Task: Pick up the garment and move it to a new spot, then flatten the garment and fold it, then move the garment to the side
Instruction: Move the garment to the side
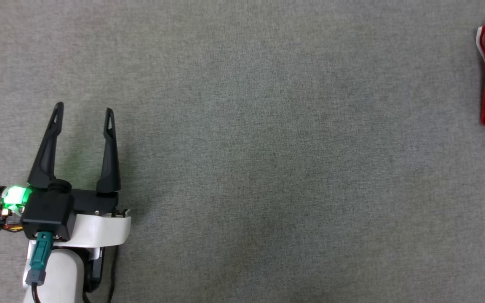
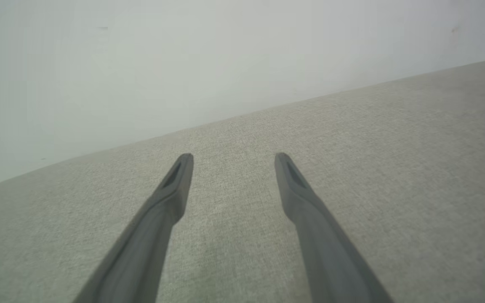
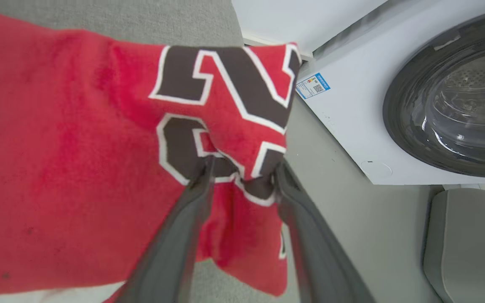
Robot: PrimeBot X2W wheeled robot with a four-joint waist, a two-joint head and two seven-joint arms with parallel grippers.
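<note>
Closest to you, the left gripper (image 1: 84, 107) hangs at the lower left of the head view, its two dark fingers spread wide with nothing between them, above the bare grey cloth surface (image 1: 267, 168). A green light glows at its wrist.

In the right wrist view, the right gripper (image 3: 244, 164) has its fingers parted, tips against the garment (image 3: 78, 147), with a soft fold of red cloth bulging between them. The black, white-outlined numerals lie face up just past the fingertips.

In the head view, the red jersey lies bunched at the far right edge of the surface, well apart from the left gripper, with white striped trim showing. Beyond it stands a white washing machine (image 3: 352, 126) with a dark round door (image 3: 453, 97).
</note>
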